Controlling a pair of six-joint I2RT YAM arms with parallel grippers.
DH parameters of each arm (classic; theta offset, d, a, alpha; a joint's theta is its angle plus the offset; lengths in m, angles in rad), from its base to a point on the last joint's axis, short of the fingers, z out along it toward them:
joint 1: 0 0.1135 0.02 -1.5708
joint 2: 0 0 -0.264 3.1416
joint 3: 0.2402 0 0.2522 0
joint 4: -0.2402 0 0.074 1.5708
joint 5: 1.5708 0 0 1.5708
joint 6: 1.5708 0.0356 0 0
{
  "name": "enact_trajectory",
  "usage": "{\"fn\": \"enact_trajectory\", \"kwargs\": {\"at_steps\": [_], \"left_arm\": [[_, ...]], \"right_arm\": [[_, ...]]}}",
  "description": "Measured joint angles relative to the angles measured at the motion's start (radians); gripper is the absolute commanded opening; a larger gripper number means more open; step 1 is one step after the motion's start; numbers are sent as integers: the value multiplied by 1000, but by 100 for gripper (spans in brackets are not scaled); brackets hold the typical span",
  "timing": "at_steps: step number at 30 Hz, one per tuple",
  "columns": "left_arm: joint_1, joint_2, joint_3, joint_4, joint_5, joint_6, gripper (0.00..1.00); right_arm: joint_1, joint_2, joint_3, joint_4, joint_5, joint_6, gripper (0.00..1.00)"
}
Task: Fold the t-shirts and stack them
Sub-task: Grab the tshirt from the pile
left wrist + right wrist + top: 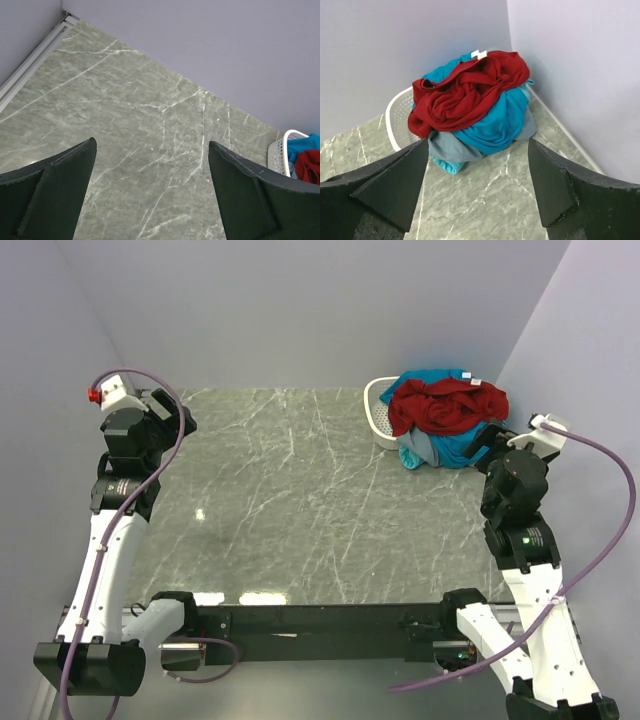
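Note:
The t-shirts lie in a crumpled heap over a white basket (378, 412) in the far right corner of the table. A dark red shirt (467, 95) is on top, with a teal-blue one (495, 122) and a grey one (450, 145) under it. A small white label (479, 54) sticks up at the heap's back. My right gripper (478, 142) is open just in front of the heap, above the table, holding nothing. My left gripper (151, 145) is open over the far left of the marble top, far from the shirts, which show at that view's right edge as red cloth (310, 167).
The grey-green marble table (290, 500) is walled at the back and on both sides. A pale strip (35, 60) runs along the left wall's foot. The basket (397, 117) sits tight in the corner by the right wall. Purple cables loop off both wrists.

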Motion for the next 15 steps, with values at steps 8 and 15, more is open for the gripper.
{"fn": "enact_trajectory", "kwargs": {"at_steps": [8,15], "left_arm": [[0,0,0,-12,-18,1,99],[0,24,11,-51,-23,-14,99]], "right_arm": [[0,24,98,-47,27,-26,88],[-3,193,252,-58,26,-34,88]]}}
